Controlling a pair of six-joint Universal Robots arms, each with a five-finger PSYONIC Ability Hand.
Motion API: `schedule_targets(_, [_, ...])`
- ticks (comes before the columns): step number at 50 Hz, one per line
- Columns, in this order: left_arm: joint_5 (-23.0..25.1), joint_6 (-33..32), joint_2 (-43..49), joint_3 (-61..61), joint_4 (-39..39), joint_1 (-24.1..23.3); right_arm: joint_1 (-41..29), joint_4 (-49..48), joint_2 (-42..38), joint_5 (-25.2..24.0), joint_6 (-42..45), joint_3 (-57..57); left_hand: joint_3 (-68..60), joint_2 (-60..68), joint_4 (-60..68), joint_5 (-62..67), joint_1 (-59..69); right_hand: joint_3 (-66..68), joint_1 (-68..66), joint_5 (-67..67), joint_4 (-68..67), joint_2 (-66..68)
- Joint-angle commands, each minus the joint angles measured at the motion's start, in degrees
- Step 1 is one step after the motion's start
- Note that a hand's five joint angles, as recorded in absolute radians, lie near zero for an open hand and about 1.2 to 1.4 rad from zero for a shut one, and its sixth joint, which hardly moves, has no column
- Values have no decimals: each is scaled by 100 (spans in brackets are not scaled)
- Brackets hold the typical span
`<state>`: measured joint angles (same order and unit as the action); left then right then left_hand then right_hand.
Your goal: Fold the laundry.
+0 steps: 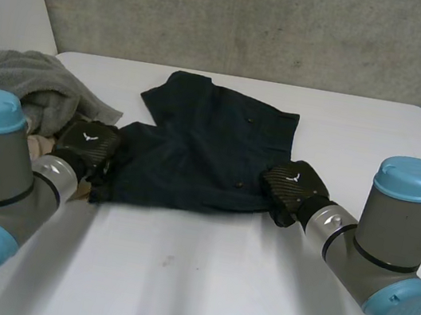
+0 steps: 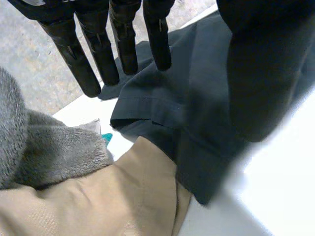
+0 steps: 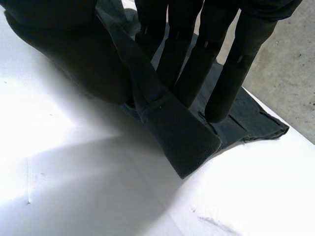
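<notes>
Dark navy shorts (image 1: 204, 148) lie spread in the middle of the white table (image 1: 213, 287), partly folded over themselves. My left hand (image 1: 87, 145) is at their left edge. In the left wrist view its fingers (image 2: 78, 54) are straight and spread above the shorts' hem (image 2: 197, 83), holding the left edge between them and the thumb. My right hand (image 1: 294, 189) is at the shorts' front right corner. In the right wrist view its straight fingers (image 3: 236, 64) and thumb pinch a fold of that dark cloth (image 3: 182, 132), lifted just off the table.
A grey towel (image 1: 29, 83) is heaped at the table's left, beside my left hand (image 2: 44, 142). A tan garment (image 2: 113, 196) lies under the towel and the shorts' left edge. A concrete wall stands behind the table.
</notes>
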<state>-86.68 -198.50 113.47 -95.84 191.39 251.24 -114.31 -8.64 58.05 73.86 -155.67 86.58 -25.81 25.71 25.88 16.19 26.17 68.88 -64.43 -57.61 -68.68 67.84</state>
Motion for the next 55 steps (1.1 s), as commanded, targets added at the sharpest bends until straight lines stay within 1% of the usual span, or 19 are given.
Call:
schedule_targets(1, [406,628,307,224,-49,259,23,-15,-13,-3,-7,17,-727,738,720,689,692,1112,-1557,-1239,-1132,1216])
schedule_targets(7, [547,628,623,505,-93,277,6,-24,-48,5,19,17,-1248,1259,1241,1211,1213,1112,-1557,-1239,-1132,1216])
schedule_targets(15, [574,593,703,576,-690,242,50,-33,-48,93,-7,-53,-1652,1662,1645,1614,1616,1112,-1557,-1239,-1132,1216])
schedule_targets(18, [591,593,571,488,-884,242,67,-6,-13,137,-16,-71,-2407,2418,2400,2369,2372,1112,-1557,-1239,-1132,1216])
schedule_targets(20, [600,593,370,357,-989,250,59,46,48,164,-25,-62,-3297,3307,3290,3259,3262,1112,-1557,-1239,-1132,1216])
schedule_targets(22, [609,593,220,251,-1051,242,50,108,101,164,-25,-45,-4438,4449,4432,4401,4403,1112,-1557,-1239,-1132,1216])
schedule_targets(23, [635,584,54,146,-1112,224,32,186,162,172,-25,-44,-5311,5321,5304,5273,5275,1112,-1557,-1239,-1132,1216])
schedule_targets(29, [592,382,-395,-136,-1376,75,-65,582,312,208,10,-62,-5419,5429,5412,5381,5383,1112,-1557,-1239,-1132,1216])
schedule_targets(34, [249,-13,-703,-14,-2025,-4,-179,1091,557,295,186,-150,-5419,5429,5412,5381,5383,1112,-1557,-1239,-1132,1216])
schedule_targets(35, [135,-92,-895,126,-2262,-13,-196,1266,758,339,265,-228,-5419,5429,5412,5381,5383,1112,-1557,-1239,-1132,1216])
schedule_targets(38, [11,-110,-1335,416,-2501,-22,-188,1505,1198,401,353,-413,-5419,5429,5412,5381,5383,1112,-1557,-1239,-1132,1216])
schedule_targets(39, [-6,-102,-1684,687,-2536,-48,-179,1619,1556,427,362,-622,-5419,5429,5412,5381,5383,1112,-1557,-1239,-1132,1216])
schedule_targets(42, [2,-67,-2196,1163,-2537,-83,-161,1743,2103,480,301,-1019,-5419,5429,5412,5381,5383,1112,-1557,-1239,-1132,1216])
schedule_targets(43, [-6,-32,-2528,1530,-2528,-101,-118,1734,2462,506,205,-1351,-5419,5429,5412,5381,5383,1112,-1557,-1239,-1132,1216])
schedule_targets(46, [-24,30,-2900,2103,-2466,-92,5,1655,2833,498,-6,-1783,-5419,5429,5412,5381,5383,1112,-1557,-1239,-1132,1216])
schedule_targets(47, [-41,83,-3075,2497,-2370,-75,93,1533,2956,480,-207,-2098,-5419,5429,5412,5381,5383,1112,-1557,-1239,-1132,1216])
schedule_targets(51, [-138,206,-2884,3457,-2124,-5,312,1173,2958,463,-673,-2749,-5419,5429,5412,5381,5383,1112,-1557,-1239,-1132,1216])
schedule_targets(53, [-164,232,-2682,3791,-2036,4,383,1066,2800,463,-824,-2953,-5419,5429,5412,5381,5383,1112,-1557,-1239,-1132,1216])
schedule_targets(55, [-156,276,-2348,4187,-1922,-13,349,1048,2458,471,-930,-3173,-5419,5429,5412,5381,5383,1112,-1557,-1239,-1132,1216])
